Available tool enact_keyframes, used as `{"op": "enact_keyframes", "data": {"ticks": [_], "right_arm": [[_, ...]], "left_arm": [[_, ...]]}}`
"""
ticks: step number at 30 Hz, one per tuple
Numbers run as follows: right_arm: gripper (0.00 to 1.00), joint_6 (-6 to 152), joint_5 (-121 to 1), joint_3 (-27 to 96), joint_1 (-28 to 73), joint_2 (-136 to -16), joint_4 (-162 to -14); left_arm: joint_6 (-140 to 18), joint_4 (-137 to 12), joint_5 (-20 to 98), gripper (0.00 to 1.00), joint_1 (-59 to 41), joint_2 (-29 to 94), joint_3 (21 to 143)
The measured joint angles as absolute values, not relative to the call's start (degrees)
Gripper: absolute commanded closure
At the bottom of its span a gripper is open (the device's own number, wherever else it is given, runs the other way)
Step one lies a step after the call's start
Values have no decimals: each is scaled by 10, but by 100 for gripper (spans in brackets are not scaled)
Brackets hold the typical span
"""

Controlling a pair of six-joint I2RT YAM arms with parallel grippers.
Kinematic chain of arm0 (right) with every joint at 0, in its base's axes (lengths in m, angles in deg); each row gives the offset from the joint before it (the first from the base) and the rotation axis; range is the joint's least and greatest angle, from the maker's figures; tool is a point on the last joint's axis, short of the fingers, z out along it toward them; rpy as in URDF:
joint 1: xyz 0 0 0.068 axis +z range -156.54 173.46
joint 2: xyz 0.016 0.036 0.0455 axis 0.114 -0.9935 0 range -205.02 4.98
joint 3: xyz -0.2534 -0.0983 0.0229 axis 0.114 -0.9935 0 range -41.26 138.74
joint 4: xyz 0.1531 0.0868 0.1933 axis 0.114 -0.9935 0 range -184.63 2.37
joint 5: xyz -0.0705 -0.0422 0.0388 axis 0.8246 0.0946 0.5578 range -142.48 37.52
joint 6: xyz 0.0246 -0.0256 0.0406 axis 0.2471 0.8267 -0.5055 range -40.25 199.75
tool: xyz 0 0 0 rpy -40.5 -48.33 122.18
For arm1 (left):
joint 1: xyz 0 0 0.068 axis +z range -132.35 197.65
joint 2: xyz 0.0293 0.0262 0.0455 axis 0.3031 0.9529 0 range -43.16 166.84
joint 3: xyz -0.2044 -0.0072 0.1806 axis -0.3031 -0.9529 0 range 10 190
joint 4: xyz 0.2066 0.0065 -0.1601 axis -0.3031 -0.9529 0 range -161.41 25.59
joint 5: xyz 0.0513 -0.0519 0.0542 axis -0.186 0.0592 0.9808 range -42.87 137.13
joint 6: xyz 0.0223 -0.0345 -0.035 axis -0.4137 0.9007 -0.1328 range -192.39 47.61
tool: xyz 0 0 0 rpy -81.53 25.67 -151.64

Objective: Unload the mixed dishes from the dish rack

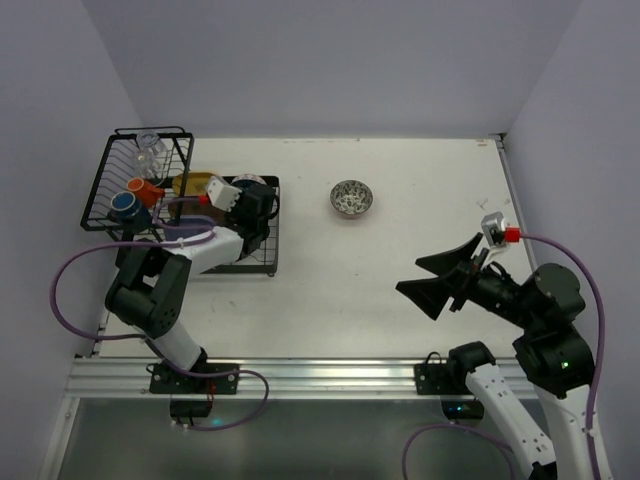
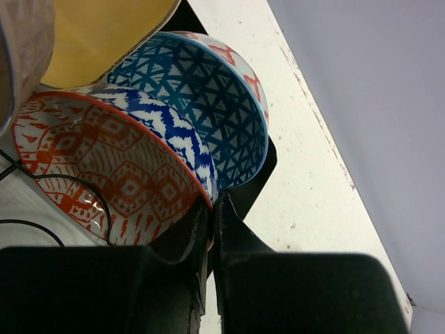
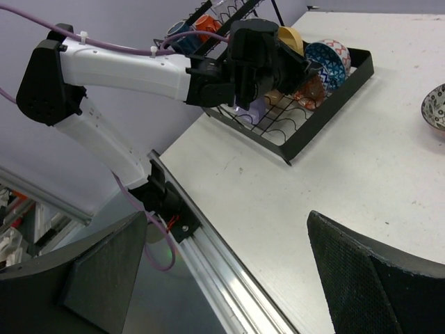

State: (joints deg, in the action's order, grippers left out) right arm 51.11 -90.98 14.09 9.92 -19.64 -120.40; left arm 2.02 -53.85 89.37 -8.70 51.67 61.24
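Pinching red bowl (image 2: pixel 104 167) rim, seemingly, left gripper (image 2: pixel 213 212) closed, right gripper (image 3: pixel 226 268) open

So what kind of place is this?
Probably a robot lab bench, not a kitchen: left arm and right arm bolted to a metal rail, a white table boxed by blank walls, one dish rack staged on it.

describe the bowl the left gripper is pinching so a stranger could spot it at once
Find the black wire dish rack on the robot's left; bowls stand on edge in its low flat tray. The red bowl is the one with its rim in the shut left gripper: orange-red diamond print inside, blue zigzags outside, unlike the blue bowl behind it, latticed blue inside.
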Motion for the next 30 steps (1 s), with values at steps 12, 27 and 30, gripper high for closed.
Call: {"op": "enact_keyframes", "data": {"ticks": [12,27,30], "right_arm": [[1,526,-905,143,99,-190,-1211],[1,529,-905,143,99,-190,-1211],[1,529,-905,143,99,-190,-1211]], "left_arm": [[34,-499,884,100,-84,503,582],[-41,-348,833,100,-82,472,496],[-51,-326,827,100,-82,471,487]]}}
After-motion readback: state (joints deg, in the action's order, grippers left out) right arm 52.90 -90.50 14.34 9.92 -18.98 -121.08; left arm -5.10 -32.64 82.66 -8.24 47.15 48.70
